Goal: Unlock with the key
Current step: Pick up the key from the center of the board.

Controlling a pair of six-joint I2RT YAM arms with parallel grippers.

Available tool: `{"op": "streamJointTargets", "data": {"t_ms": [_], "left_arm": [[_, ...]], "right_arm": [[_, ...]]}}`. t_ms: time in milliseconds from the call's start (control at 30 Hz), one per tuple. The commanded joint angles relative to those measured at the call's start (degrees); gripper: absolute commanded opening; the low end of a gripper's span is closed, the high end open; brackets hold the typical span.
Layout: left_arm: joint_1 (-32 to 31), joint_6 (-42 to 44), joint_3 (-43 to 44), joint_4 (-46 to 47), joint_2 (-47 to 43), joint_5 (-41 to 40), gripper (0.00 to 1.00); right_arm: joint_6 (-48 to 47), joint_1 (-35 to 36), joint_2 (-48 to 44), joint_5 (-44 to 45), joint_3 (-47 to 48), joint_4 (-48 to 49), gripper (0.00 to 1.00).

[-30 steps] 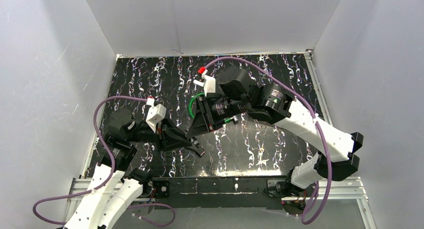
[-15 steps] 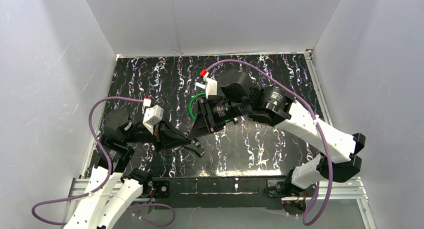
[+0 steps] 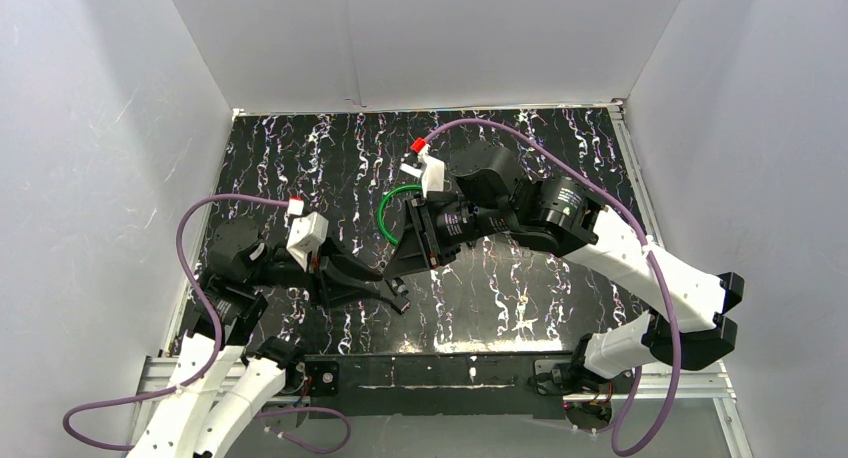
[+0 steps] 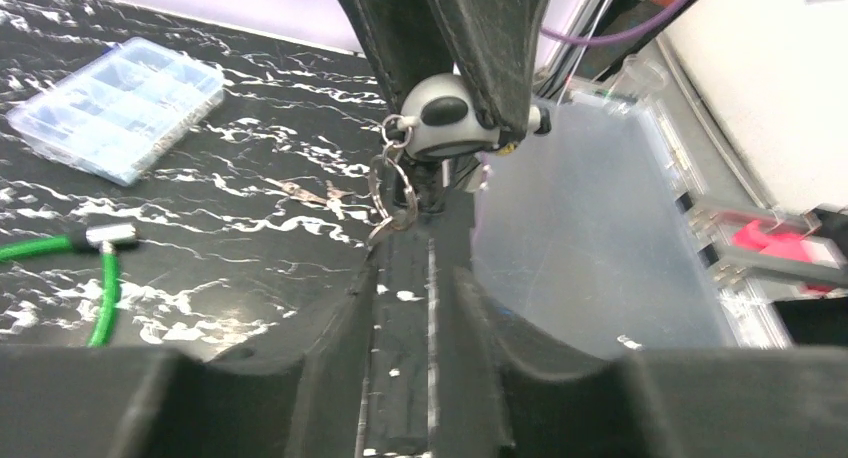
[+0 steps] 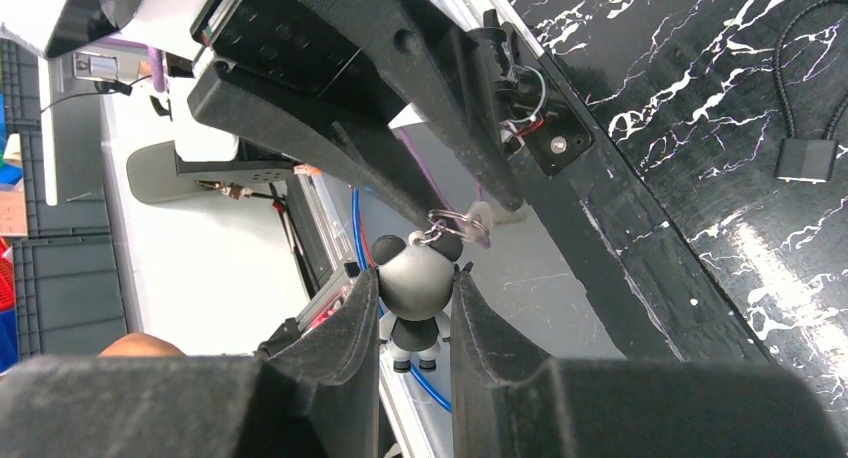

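Both arms meet: right gripper [image 5: 412, 288] pinches the panda charm [image 4: 447, 118]; left gripper [image 4: 410, 270] narrow, hold unclear. I'd steady the key ring [image 4: 392, 193] first.

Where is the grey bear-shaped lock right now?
The grey bear-shaped lock sits at the centre of the right wrist view, pinched in the right gripper, its key ring on top, right by the left gripper.

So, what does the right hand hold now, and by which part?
The right hand holds the small grey bear-shaped keychain figure, pinched by the sides of its head; its metal key ring hangs outside the grip.
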Motion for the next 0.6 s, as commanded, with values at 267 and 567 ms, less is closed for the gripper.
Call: {"op": "streamJointTargets", "data": {"t_ms": [267, 567], "left_arm": [[-0.28, -3.07, -2.77, 5.57, -1.33, -3.18, 0.78], [-0.34, -5.71, -5.49, 10.56, -0.48, 0.78, 0.78]], "right_arm": [[-0.21, 0.19, 0.35, -1.83, 2.49, 2.11, 0.01], [-0.20, 0.14, 1.19, -2.31, 4.05, 2.29, 0.01]]}}
